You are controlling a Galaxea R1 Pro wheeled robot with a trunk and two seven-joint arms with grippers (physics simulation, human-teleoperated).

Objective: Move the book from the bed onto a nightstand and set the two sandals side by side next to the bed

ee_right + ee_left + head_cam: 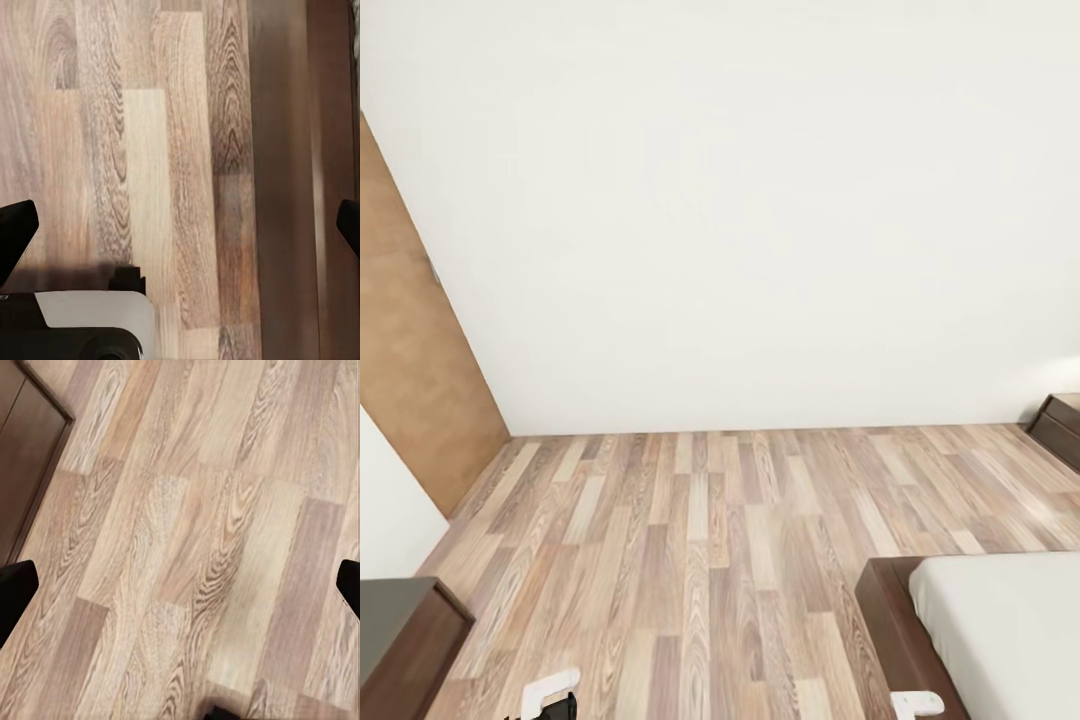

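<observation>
Both grippers, left (180, 581) and right (180, 225), hang wide and empty over bare floor (700, 540); the bed (1000, 630) lies beside the right one, whose arm could clip its frame while turning.

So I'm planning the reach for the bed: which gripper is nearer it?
Right. The right gripper hangs open over floor right beside the bed frame; the left gripper is open across the floor, by the dark cabinet.
</observation>
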